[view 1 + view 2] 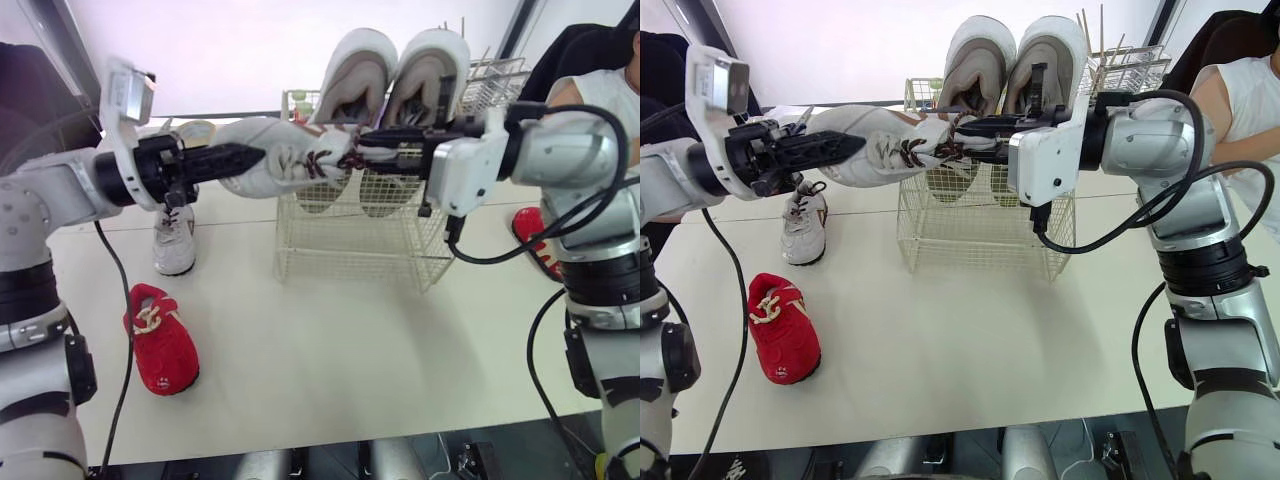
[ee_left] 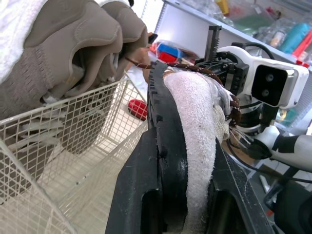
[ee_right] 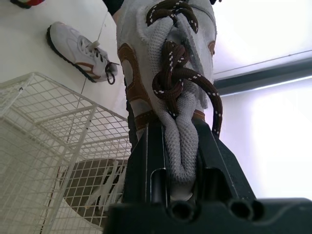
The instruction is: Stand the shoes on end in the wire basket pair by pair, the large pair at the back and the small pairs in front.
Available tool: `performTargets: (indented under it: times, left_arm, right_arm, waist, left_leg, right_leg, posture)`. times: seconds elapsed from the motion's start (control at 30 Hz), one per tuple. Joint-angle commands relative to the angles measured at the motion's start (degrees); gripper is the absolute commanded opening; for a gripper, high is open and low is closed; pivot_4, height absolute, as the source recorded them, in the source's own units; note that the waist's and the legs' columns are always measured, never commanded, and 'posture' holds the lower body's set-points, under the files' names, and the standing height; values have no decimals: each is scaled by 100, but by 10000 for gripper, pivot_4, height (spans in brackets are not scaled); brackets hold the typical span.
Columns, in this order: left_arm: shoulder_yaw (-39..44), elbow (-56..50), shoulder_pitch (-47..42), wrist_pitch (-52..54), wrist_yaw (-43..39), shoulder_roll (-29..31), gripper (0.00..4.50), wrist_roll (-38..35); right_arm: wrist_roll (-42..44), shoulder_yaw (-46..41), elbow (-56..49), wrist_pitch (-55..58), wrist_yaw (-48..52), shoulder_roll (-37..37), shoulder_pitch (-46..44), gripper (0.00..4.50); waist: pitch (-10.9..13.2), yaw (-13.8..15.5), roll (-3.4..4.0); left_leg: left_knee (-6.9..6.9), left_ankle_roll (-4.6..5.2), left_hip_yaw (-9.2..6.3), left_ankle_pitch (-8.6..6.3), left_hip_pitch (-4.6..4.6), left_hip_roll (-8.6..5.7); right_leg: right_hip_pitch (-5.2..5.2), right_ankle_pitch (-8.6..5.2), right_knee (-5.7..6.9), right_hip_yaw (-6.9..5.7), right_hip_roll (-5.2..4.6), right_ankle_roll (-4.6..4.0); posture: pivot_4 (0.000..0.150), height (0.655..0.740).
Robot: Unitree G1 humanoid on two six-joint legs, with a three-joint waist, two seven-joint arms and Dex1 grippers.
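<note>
Wire basket (image 1: 980, 240): white-coated metal mesh. Large pair (image 1: 980, 55) inside it: matt, suede-like grey cloth. White shoe (image 1: 875, 145) in front of the basket: coarse knit, braided brown laces (image 3: 180, 83). Table (image 1: 990, 350) beneath: smooth, matt.

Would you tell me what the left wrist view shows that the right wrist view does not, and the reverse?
Left wrist view, not the right: the right arm's wrist camera. Right wrist view, not the left: the white sneaker lying on the table. Both: the held white shoe, the wire basket and a large shoe inside it.
</note>
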Motion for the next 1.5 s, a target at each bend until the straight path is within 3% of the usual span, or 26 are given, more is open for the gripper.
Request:
performTargets:
  times: [0.03,0.2,0.37,0.47,0.67,0.87,1.2,1.4,1.5]
  left_arm:
    - [320,-323,71,65,281,-153,2623,-426]
    - [751,-420,268,-20,1002,-474,2623,-830]
    - [1093,-587,455,-248,1801,-825,2623,-1373]
    - [1201,-696,522,-494,2278,-1107,2623,-1717]
    - [1024,-927,604,-936,2883,-1592,2623,-2146]
    - [790,-1042,711,-1172,3087,-1794,2623,-2301]
    - [553,-1226,944,-1430,3263,-1846,2623,-2444]
    - [460,-1315,997,-1569,3371,-1832,2623,-2539]
    - [398,-1414,1067,-1603,3393,-1766,2623,-2492]
  right_arm:
    - [642,-312,-266,898,40,43,-177,19662]
    - [2088,-885,-867,3243,76,-236,126,44739]
    - [3902,-2024,-981,5650,-581,-355,514,44739]
    - [5267,-2751,-992,6867,-1376,-32,966,44739]
    - [6851,-2881,-1488,7340,-3170,1416,1374,44739]
    - [7193,-2765,-1308,6897,-4247,2435,958,44739]
    - [7273,-2473,-1017,6554,-4329,2796,509,44739]
    - [6995,-2232,-864,6481,-4209,2815,454,15878]
    - [6921,-2190,-835,6435,-4164,2800,396,4893]
  waist:
    - [0,10,0]
    - [2,50,-3]
    - [0,58,-5]
    - [0,55,-6]
    - [0,-6,-4]
    - [-1,-8,-5]
    - [-1,-11,-5]
    - [-1,-16,-5]
    - [-1,-23,-5]
  left_leg:
    - [0,0,-1,0,0,0]
    - [0,0,-6,-1,0,1]
    - [-1,12,-8,-17,0,0]
    - [-3,19,-11,-22,0,0]
    - [-14,22,-7,-17,0,1]
    - [-14,7,-5,3,0,-1]
    - [-12,13,-5,1,0,-1]
    - [-13,13,-5,2,0,-2]
    - [-13,14,-5,2,0,-1]
  right_leg:
    - [0,0,0,0,0,0]
    - [1,0,0,1,-3,-1]
    - [4,0,-2,2,-8,-2]
    - [7,0,-5,2,-9,-3]
    - [-5,0,2,7,-8,-4]
    - [-10,-1,14,7,-4,-5]
    - [-8,-1,12,6,0,-6]
    - [-8,-1,11,6,0,-6]
    - [-9,-1,12,6,0,-6]
  posture:
    - [1500,7400]
    - [1500,7400]
    - [1500,7400]
    - [1500,7400]
    - [1500,7400]
    - [1500,7400]
    - [1500,7400]
    - [1500,7400]
    - [1500,7400]
